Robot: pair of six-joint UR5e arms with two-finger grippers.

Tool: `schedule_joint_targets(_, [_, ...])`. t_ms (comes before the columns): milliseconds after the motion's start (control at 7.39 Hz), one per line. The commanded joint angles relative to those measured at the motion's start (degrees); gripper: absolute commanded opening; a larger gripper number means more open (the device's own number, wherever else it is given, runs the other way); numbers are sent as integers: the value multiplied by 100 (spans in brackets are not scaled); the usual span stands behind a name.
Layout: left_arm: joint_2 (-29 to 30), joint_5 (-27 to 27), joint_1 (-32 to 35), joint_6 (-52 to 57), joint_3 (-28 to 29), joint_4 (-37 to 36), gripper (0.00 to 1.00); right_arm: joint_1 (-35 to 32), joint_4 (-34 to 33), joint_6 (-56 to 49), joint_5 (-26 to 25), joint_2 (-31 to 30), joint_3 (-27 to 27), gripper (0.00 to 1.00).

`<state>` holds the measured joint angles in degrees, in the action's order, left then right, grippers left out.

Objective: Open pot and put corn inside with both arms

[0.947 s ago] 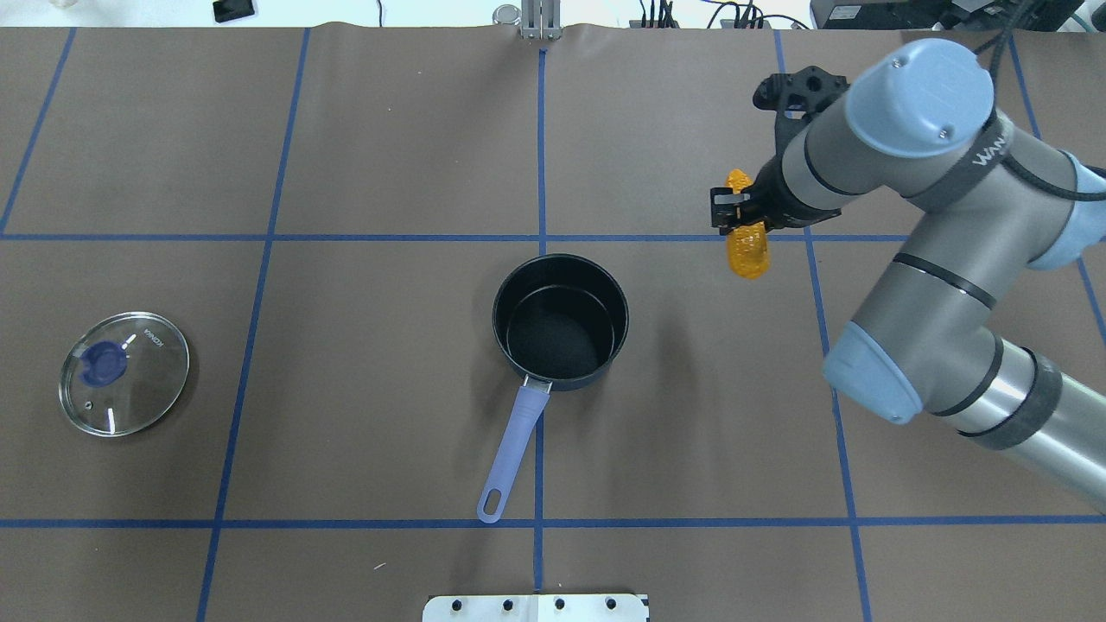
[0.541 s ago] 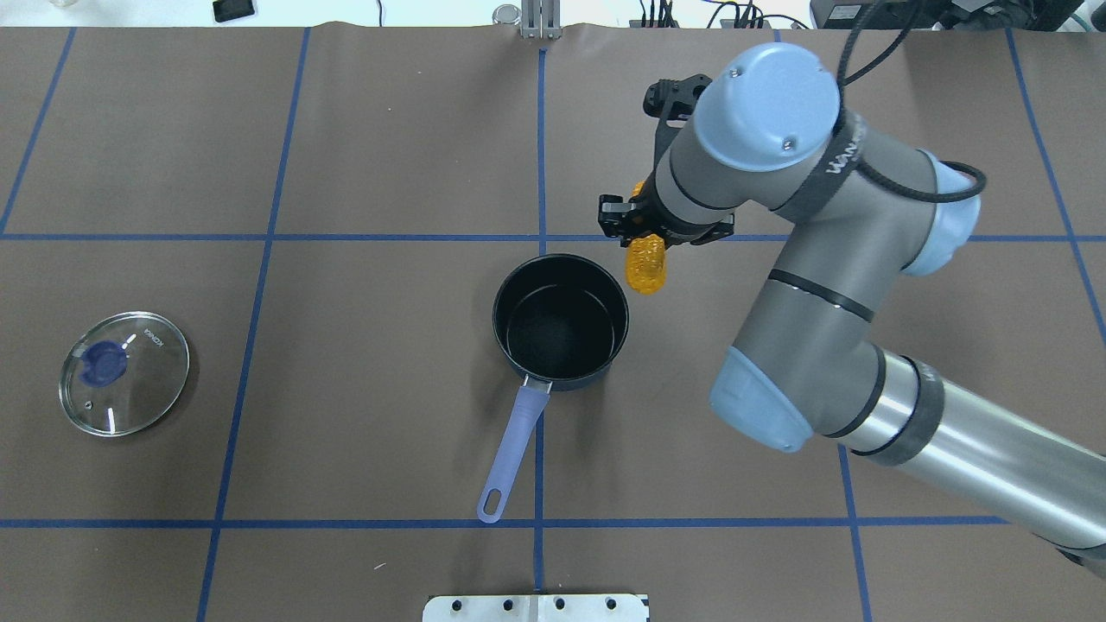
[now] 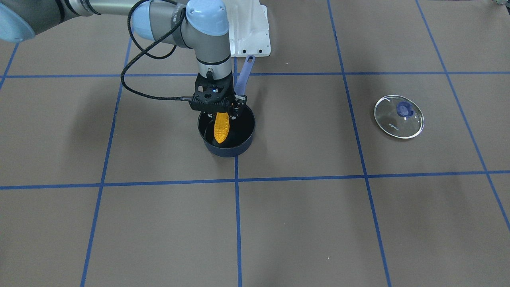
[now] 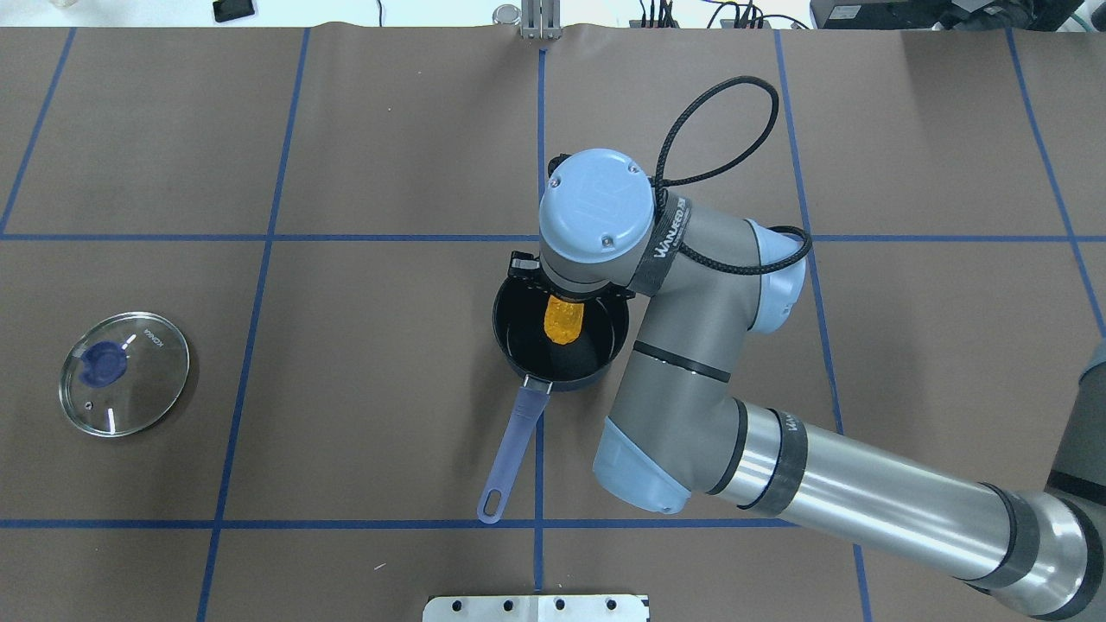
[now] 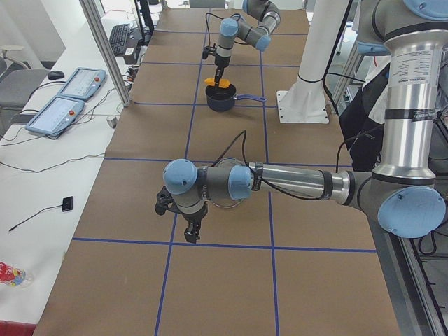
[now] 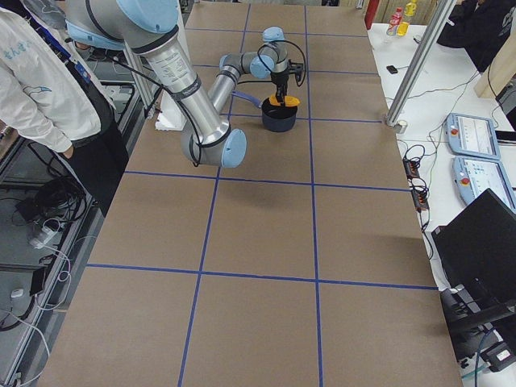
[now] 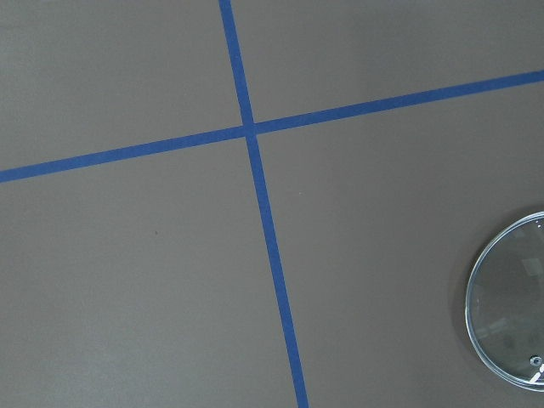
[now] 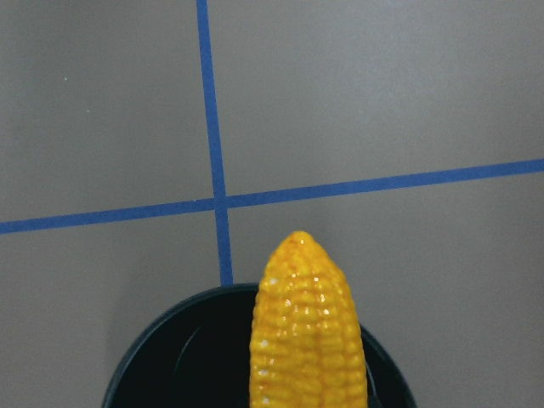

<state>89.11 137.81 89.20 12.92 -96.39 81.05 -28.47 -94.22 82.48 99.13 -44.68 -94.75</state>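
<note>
The black pot (image 4: pixel 504 333) with a lilac handle (image 4: pixel 511 449) stands open at mid table. My right gripper (image 3: pixel 221 114) is shut on the yellow-orange corn (image 3: pixel 221 127) and holds it over the pot's opening, roughly level. In the overhead view the wrist covers the fingers and only the corn (image 4: pixel 562 321) shows below it. The right wrist view shows the corn (image 8: pixel 308 323) above the pot rim (image 8: pixel 136 367). My left gripper (image 5: pixel 190 229) shows only in the exterior left view, high above the table; I cannot tell whether it is open or shut.
The glass lid (image 4: pixel 123 373) with a blue knob lies flat on the table far to the robot's left; it also shows at the edge of the left wrist view (image 7: pixel 510 310). A white mounting plate (image 4: pixel 536 607) sits at the near table edge. Blue tape lines cross the brown table.
My right arm has swung left with the corn, from right of the pot to directly over its opening. The pot and lid have not moved.
</note>
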Motion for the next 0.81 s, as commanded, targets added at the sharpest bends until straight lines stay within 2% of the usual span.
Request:
schedule_joint_targets(0, [-34, 0, -8, 0, 6, 7, 99, 192, -9, 967, -260, -22, 115, 11])
schedule_joint_targets(135, [-34, 0, -8, 9, -2, 7, 99, 227, 0, 998, -367, -93, 115, 34])
schedule_joint_targets(406, [-34, 0, -8, 9, -2, 7, 99, 245, 26, 998, -385, -85, 115, 100])
schedule_joint_targets(676, [-34, 0, -8, 9, -2, 7, 99, 219, 0, 867, -368, -50, 2, 100])
